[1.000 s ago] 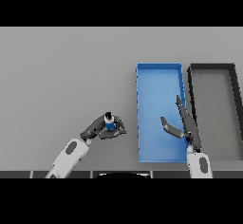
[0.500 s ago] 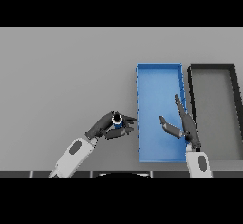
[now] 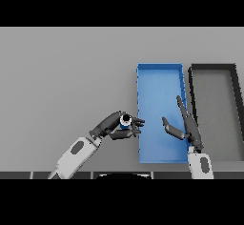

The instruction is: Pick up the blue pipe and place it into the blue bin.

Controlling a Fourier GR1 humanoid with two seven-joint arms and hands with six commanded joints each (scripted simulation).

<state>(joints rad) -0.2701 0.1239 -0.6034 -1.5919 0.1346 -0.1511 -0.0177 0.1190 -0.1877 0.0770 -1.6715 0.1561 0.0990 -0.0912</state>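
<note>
The left hand has its fingers and thumb curled round the blue pipe, which stands roughly upright in the grasp with its open dark end facing up. The pipe appears lifted clear of the grey table, though the height cannot be confirmed from this single overhead view. Hand and pipe sit just outside the left wall of the blue bin, near that wall's front half, with the fingertips reaching just past the rim; the pipe is not yet over the bin floor. This position suggests the carry stage of the task: the grasp is made and the load needs only a short sideways move across the rim before release. The right hand is over the right half of the blue bin, fingers straight and spread, thumb out, holding nothing; it seems parked rather than working, and it occupies space into which the pipe may be lowered, which is a possible point of contact. A dark bin stands just beside the blue one on its right, towards the table's right edge, and has no evident part in the task. The chief risk is clipping the bin wall if the pipe is carried too low.
</note>
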